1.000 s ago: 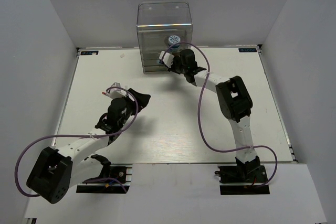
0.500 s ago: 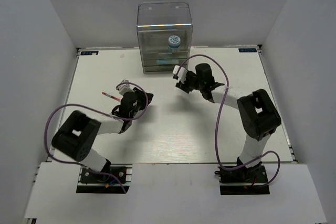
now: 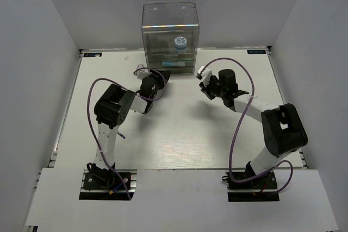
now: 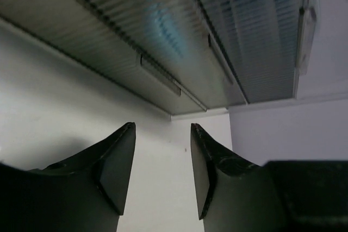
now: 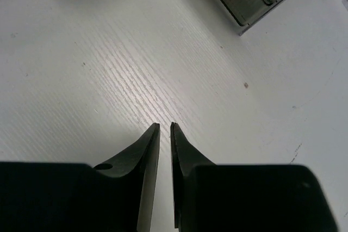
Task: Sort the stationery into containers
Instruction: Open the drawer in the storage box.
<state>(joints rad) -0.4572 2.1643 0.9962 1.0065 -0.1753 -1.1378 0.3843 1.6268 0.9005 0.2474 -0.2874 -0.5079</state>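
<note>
Sorting under way: a tall transparent cabinet point(image 3: 169, 23) stands at the far edge of the white table point(image 3: 179, 134), with a round blue-and-white patterned roll point(image 3: 180, 42) sitting inside its upper compartment, above the stack of shallow clear drawers point(image 3: 171, 67). The roll shows a pale patterned face ringed in blue, seen through the clear wall. The left gripper point(image 4: 162, 129) is close to the drawer fronts near the cabinet's lower left corner, its dark fingers point(image 4: 117, 167) parted and empty, facing ribbed plastic and slim bar handles. The right gripper point(image 5: 165, 126) hangs over bare tabletop just off the cabinet's lower right corner — its fingers drawn almost together, only a thin slit between them, with nothing caught there. Purple cables point(image 3: 235, 134) loop along both arms.
</note>
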